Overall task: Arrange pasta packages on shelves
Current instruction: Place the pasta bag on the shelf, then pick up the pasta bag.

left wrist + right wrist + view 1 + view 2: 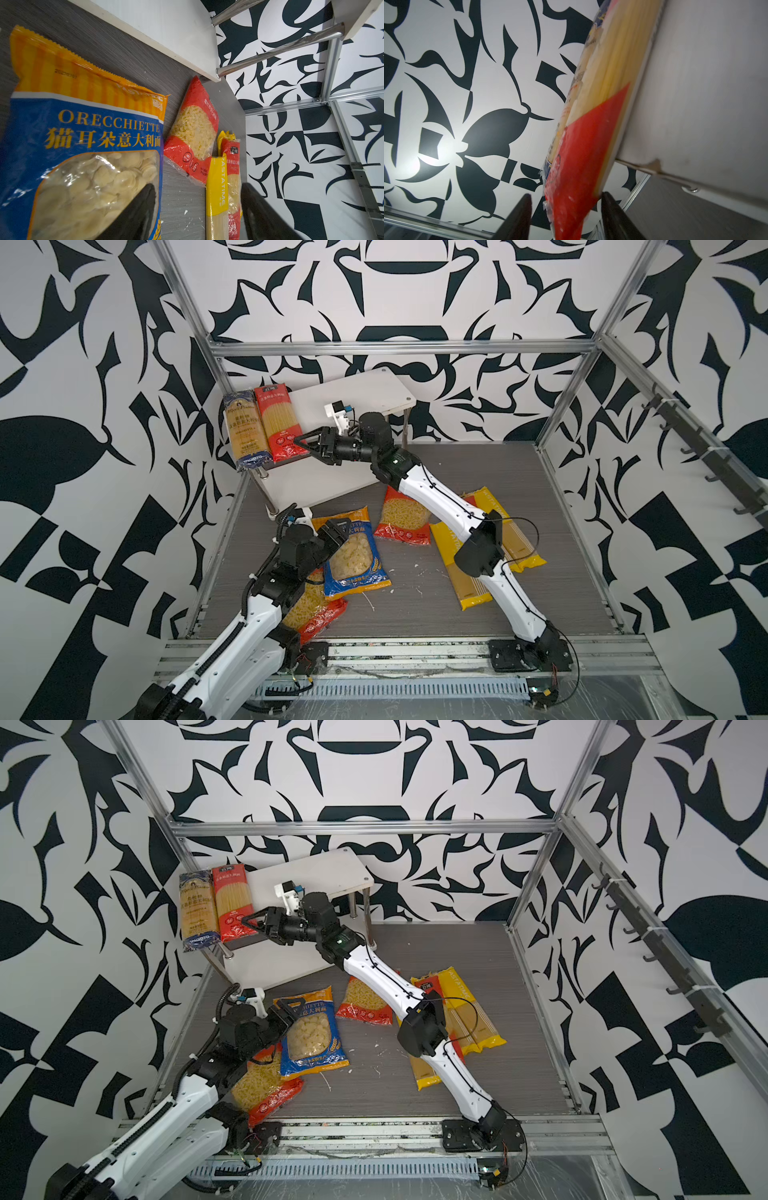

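The two-tier rack of white boards on shiny metal posts (pixel 353 398) carries a long blue spaghetti pack (pixel 245 429) and a long red spaghetti pack (pixel 279 423) side by side on top. The blue-orange orecchiette bag (pixel 353 560), red-orange short-pasta bags (pixel 403 518) and yellow spaghetti packs (pixel 465 572) lie unshelved on the tabletop, so most of the task looks left to do. The right gripper (pixel 297 443) stands with its jaws apart around the red spaghetti pack's near end, and the left gripper (pixel 334 529) hangs with its jaws apart over the orecchiette bag.

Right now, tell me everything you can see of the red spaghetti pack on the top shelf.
The red spaghetti pack is a long, narrow clear plastic bag with red ends, yellow strands showing through. It lies flat on the top shelf, side against a blue pack. Its near end pokes past the board's edge, between the right gripper's open jaws.
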`<action>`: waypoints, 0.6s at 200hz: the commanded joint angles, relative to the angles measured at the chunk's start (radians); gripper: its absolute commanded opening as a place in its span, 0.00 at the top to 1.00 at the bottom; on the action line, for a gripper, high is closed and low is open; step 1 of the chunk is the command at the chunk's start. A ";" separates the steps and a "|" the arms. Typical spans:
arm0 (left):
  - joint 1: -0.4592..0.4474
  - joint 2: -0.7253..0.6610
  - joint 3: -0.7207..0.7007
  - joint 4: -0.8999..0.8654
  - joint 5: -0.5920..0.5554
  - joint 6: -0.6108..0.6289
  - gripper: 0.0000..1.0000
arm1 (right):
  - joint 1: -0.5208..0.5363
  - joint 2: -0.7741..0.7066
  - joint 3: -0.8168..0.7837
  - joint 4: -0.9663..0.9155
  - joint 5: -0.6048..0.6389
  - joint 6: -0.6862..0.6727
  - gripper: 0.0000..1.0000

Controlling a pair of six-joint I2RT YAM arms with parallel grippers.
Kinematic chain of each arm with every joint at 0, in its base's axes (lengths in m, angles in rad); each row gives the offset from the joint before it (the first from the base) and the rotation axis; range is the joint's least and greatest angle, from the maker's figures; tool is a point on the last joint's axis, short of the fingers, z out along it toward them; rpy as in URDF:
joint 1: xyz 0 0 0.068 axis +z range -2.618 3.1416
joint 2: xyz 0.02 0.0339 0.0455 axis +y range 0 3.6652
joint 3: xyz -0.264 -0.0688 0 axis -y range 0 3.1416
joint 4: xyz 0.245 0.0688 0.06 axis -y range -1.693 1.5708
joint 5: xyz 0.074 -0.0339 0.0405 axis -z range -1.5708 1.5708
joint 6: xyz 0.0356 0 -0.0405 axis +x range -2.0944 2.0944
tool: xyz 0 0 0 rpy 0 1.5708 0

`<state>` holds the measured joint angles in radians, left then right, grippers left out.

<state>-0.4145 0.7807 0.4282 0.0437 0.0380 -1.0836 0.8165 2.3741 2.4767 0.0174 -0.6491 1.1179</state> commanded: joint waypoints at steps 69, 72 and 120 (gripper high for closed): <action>-0.180 0.031 0.098 -0.070 -0.150 0.164 0.28 | -0.098 -0.763 -1.001 0.085 0.072 -0.271 0.41; -0.203 0.039 0.104 -0.069 -0.166 0.174 0.27 | -0.103 -0.792 -1.038 0.065 0.093 -0.291 0.41; -0.470 0.276 0.210 0.049 -0.292 0.338 0.24 | -0.336 -1.142 -1.460 -0.329 0.328 -0.518 0.47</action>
<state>-0.8150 0.9592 0.5869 0.0193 -0.1761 -0.8562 0.6186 1.3231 1.1191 -0.0746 -0.4438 0.7456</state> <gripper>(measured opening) 0.755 0.553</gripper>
